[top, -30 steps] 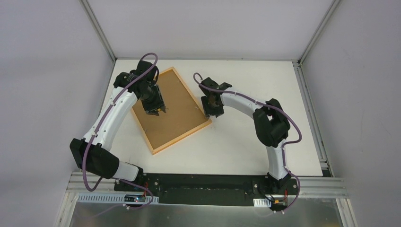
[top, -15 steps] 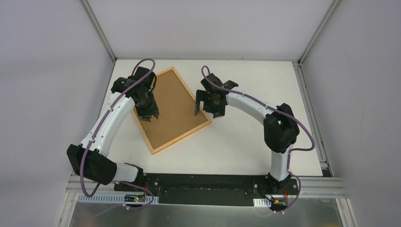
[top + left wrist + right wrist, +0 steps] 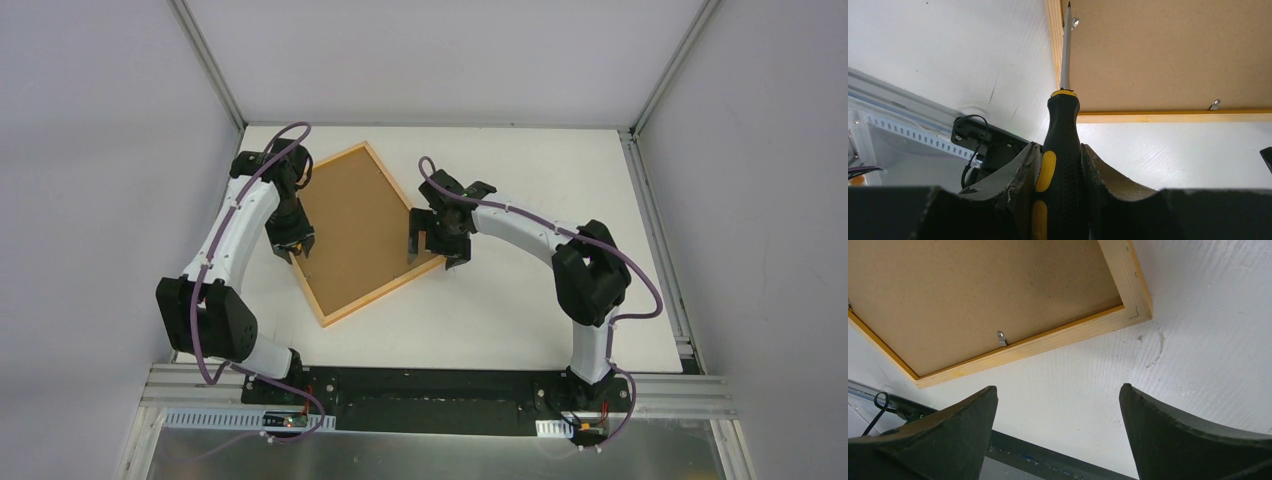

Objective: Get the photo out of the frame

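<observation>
The frame (image 3: 383, 291) lies face down on the white table, its pale wood rim (image 3: 1173, 117) around the brown backing board (image 3: 360, 225). The photo is hidden beneath that board. My left gripper (image 3: 297, 250) is shut on a black-and-yellow screwdriver (image 3: 1062, 107) at the frame's left edge. The blade tip sits beside a small metal clip (image 3: 1075, 22) on the rim. My right gripper (image 3: 430, 256) stands open with nothing between its fingers, just off the frame's right corner (image 3: 1138, 310). A second clip (image 3: 1001, 337) shows on the near rim.
The black base rail (image 3: 430, 385) and both arm mounts run along the table's near edge. Metal posts (image 3: 205, 60) and grey walls close in the table on the left, back and right. Another clip (image 3: 1215, 104) sits on the frame's lower rim.
My right gripper has opened wide and risen slightly toward the frame's right corner. My left arm has swung left with the screwdriver, from over the board to the frame's left edge.
</observation>
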{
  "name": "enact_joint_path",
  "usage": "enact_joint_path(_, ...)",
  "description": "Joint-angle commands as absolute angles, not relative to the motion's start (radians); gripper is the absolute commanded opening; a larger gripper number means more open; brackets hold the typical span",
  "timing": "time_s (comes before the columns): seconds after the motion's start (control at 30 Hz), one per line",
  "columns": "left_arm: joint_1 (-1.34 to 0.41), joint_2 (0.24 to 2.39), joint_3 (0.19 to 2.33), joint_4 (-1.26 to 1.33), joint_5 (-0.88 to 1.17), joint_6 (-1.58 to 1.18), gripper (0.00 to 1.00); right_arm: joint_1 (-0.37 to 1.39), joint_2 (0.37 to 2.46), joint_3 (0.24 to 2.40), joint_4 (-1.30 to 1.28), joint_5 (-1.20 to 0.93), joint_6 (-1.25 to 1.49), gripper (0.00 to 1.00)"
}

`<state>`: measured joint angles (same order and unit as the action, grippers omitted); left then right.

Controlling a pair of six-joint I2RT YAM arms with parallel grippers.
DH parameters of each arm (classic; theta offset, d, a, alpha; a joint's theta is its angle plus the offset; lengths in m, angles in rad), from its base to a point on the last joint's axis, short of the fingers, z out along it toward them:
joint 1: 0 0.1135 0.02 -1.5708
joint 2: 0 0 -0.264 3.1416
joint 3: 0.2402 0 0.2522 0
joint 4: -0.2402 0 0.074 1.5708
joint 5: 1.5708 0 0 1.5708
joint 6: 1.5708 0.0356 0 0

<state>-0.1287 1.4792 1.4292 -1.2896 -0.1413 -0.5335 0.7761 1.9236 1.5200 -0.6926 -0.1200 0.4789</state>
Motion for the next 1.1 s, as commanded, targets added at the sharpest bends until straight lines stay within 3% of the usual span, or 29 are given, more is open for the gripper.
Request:
enact_joint_path(0.0,-0.113,1.49,1.442,-1.322,-0.139,-0.494,0.0,0.781,1.923,1.544,-0.699,-0.152,0.493,0.94)
enact_joint_path(0.17,-0.112,1.503,1.432,-1.323,-0.116,-0.495,0.0,0.785,1.962,1.545,-0.679,-0.158,0.52,0.9)
enact_joint_path(0.37,-0.113,1.529,1.415,-1.313,-0.13,-0.481,0.0,0.786,1.986,1.531,-0.653,-0.178,0.538,0.78)
enact_joint_path(0.7,-0.112,1.517,1.377,-1.325,-0.148,-0.477,0.0,0.786,1.993,1.533,-0.625,-0.155,0.55,0.71)
enact_joint_path(1.07,-0.113,1.502,1.316,-1.316,-0.03,-0.486,0.0,0.788,2.018,1.552,-0.626,-0.158,0.553,0.67)
